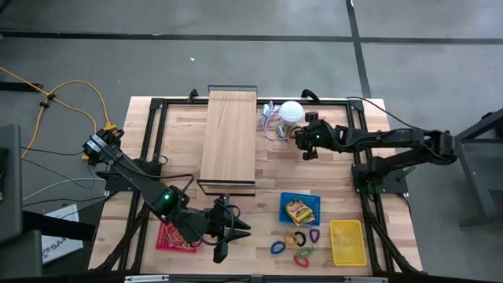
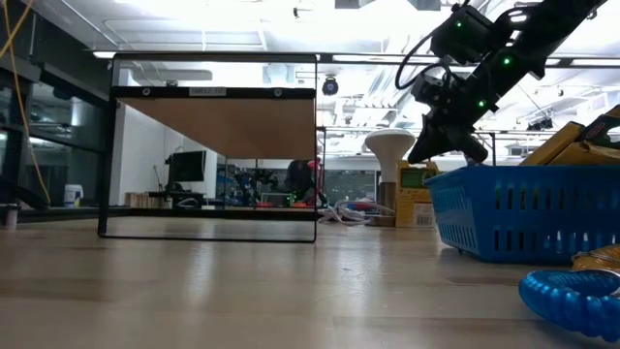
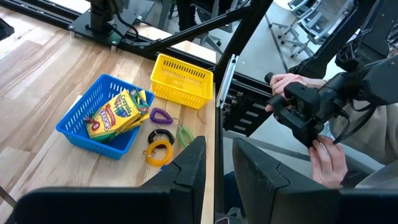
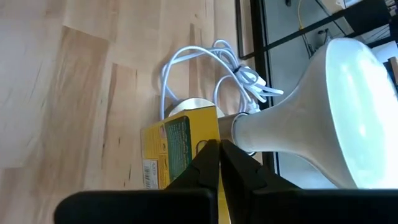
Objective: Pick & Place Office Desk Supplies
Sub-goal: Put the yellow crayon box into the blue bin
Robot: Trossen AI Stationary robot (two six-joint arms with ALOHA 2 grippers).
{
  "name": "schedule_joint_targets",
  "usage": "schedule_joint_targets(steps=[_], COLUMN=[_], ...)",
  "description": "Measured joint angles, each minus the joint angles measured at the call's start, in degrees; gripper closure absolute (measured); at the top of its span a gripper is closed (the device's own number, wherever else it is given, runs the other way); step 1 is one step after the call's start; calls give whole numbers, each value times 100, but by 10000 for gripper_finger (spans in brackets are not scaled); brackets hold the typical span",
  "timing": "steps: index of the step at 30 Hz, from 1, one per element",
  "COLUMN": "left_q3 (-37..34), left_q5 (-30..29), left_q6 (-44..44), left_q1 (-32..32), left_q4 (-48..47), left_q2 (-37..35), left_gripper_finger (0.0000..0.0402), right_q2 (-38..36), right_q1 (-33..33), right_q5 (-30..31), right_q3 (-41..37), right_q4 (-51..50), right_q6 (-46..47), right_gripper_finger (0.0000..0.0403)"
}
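The left gripper hovers open near the table's front edge, well left of the blue basket and clips. The right gripper is closed at the back beside the white lamp, with a yellow crayon box just ahead of its fingertips — so it seems nearer that one.

board raised on stand, table centre | lamp with coiled cable far, right of board | basket holding packs near right | clips nearer than it | second basket right of clips
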Motion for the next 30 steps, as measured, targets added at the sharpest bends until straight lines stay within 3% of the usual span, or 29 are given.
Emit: schedule_joint_targets(steps=[15, 30], left_q3=[1, -1], left_q5=[1, 0], left_q6=[0, 0], left_q1=[0, 0], left_q4=[0, 0], left_q2=[2, 0], left_gripper_finger=[325, 325], right_q2=[0, 0], right_q1=[0, 0], right_q5=[-24, 105], right_q3=[-2, -4], right_q4=[-3, -17], right_q6=[-43, -44], right_gripper_finger=[397, 345])
